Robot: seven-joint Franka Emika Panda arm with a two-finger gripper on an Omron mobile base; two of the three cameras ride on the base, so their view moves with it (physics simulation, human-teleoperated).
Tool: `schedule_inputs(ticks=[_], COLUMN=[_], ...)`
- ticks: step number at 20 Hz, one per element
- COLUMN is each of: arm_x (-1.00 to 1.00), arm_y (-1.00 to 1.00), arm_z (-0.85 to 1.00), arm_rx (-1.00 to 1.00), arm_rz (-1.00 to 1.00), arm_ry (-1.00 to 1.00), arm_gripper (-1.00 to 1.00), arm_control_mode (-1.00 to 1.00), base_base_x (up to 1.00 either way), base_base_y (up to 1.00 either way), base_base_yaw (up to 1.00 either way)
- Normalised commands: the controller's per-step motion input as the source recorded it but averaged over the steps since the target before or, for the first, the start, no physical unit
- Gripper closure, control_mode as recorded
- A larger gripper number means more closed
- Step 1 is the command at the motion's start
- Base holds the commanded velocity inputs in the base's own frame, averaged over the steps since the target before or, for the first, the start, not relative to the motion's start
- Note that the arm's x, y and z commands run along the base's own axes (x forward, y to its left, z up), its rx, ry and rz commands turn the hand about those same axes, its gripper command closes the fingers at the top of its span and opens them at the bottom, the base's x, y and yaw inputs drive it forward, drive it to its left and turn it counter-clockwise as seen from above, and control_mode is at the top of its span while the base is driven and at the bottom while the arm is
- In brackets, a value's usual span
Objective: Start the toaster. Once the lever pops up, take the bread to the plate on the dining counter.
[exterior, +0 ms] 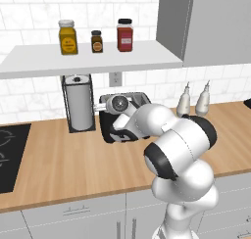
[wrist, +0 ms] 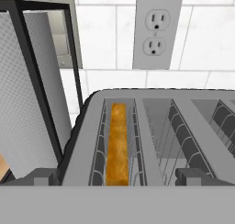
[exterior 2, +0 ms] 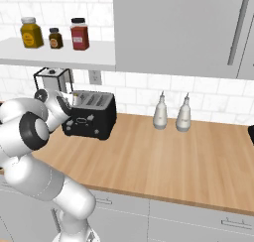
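Observation:
The black toaster (exterior: 141,100) (exterior 2: 94,116) stands on the wall counter against the tiles. From above, the toaster (wrist: 156,126) has several slots, and the bread (wrist: 118,145) sits low in the leftmost one, browned edge up. My gripper (wrist: 121,177) hovers just over the toaster's near edge, open, its fingertips (wrist: 46,177) wide apart with nothing between them. My hand (exterior 2: 67,103) is at the toaster's left end. In the left base view my own arm covers most of the toaster. The plate and the dining counter are out of view.
A paper-towel holder (exterior: 80,103) (wrist: 32,103) stands close to the toaster's left. Two pale bottles (exterior: 185,101) (exterior 2: 159,112) stand to its right. A shelf with jars (exterior: 68,37) hangs overhead, a wall outlet (wrist: 157,30) is behind, and a hob (exterior: 10,155) lies far left.

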Motion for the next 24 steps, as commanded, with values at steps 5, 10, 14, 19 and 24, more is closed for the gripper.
schedule_inputs(ticks=[5,10,14,19,24], arm_x=[0.0,0.0,0.0,0.0,0.0], arm_y=[0.0,0.0,0.0,0.0,0.0], arm_z=[0.0,0.0,0.0,0.0,0.0], arm_rx=[0.0,0.0,0.0,0.0,0.0], arm_rz=[0.0,0.0,0.0,0.0,0.0], arm_ry=[0.0,0.0,0.0,0.0,0.0], arm_gripper=[-1.0,-1.0,-1.0,-1.0,-1.0], arm_control_mode=[-1.0,-1.0,-1.0,-1.0,-1.0], base_base_x=[0.0,0.0,0.0,0.0,0.0], base_base_y=[0.0,0.0,0.0,0.0,0.0], base_base_yaw=[0.0,0.0,0.0,0.0,0.0])
